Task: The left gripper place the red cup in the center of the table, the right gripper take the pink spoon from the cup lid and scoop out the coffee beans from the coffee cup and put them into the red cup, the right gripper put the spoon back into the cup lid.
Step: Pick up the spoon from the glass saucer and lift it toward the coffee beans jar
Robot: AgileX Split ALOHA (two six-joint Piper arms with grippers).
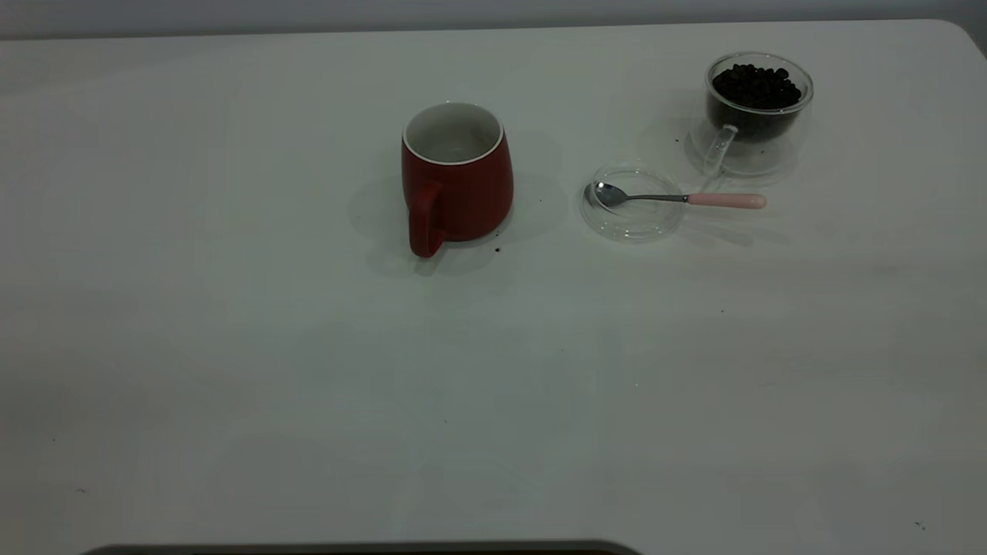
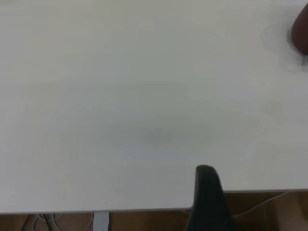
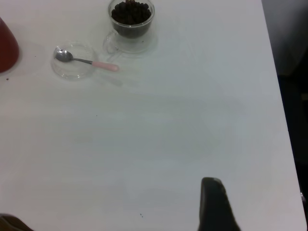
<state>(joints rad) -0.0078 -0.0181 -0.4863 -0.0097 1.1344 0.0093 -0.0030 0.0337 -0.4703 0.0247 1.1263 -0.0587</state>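
Note:
The red cup (image 1: 459,185) stands upright near the middle of the table (image 1: 493,370), its handle toward the front, and its white inside looks bare. To its right the pink spoon (image 1: 678,199) lies with its bowl in the clear cup lid (image 1: 632,227) and its handle sticking out to the right. Behind them the glass coffee cup (image 1: 758,116) holds the coffee beans (image 1: 756,86). Neither gripper shows in the exterior view. A black part of my left gripper (image 2: 208,197) hangs over the table's edge, far from the red cup (image 2: 301,33). My right gripper (image 3: 214,204) is well short of the spoon (image 3: 86,61) and the lid (image 3: 72,73).
A few dark specks lie by the red cup's base (image 1: 497,249). The table's right edge (image 3: 279,96) drops to a dark floor. Wide bare tabletop lies in front of the cups.

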